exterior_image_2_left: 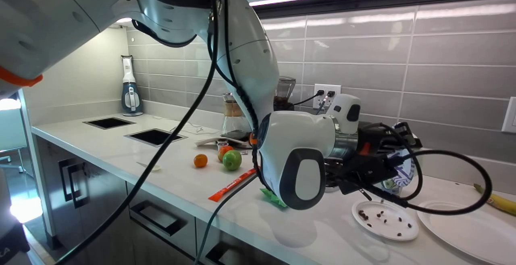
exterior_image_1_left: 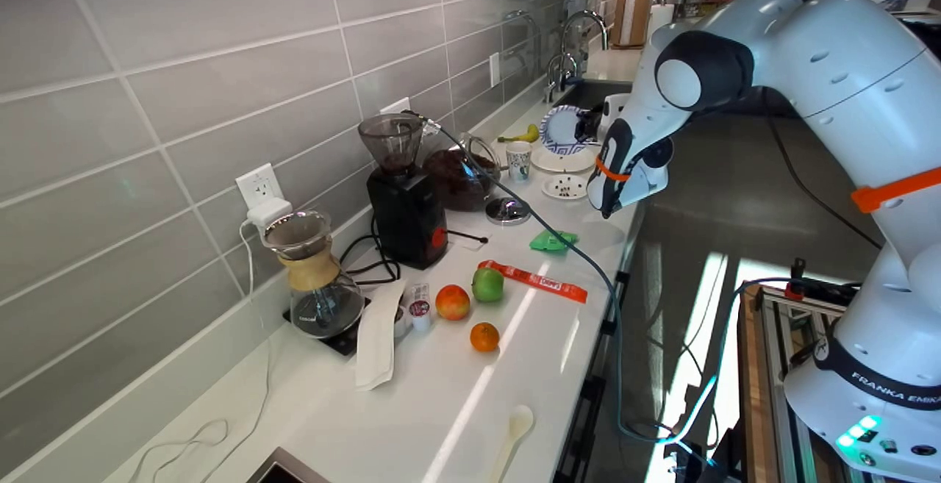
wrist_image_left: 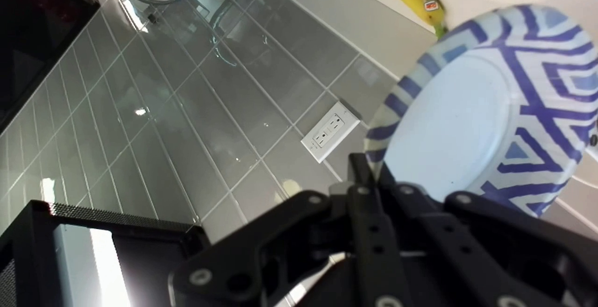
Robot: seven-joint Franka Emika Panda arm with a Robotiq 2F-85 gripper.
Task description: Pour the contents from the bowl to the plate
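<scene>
"FRANKA EMIKA" printed on robot base (exterior_image_1_left: 867, 402).

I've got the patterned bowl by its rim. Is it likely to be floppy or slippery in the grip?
The patterned bowl looks like thin disposable ware, so it is probably light and may flex. The gripper pinches it at just one edge, so it could twist if bumped. It looks smooth, so it might slip a little.

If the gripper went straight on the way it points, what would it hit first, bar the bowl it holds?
Probably the tiled wall, near the outlet: the gripper, closed on the bowl, seems to point there in the wrist view. Depth is unclear.
</scene>
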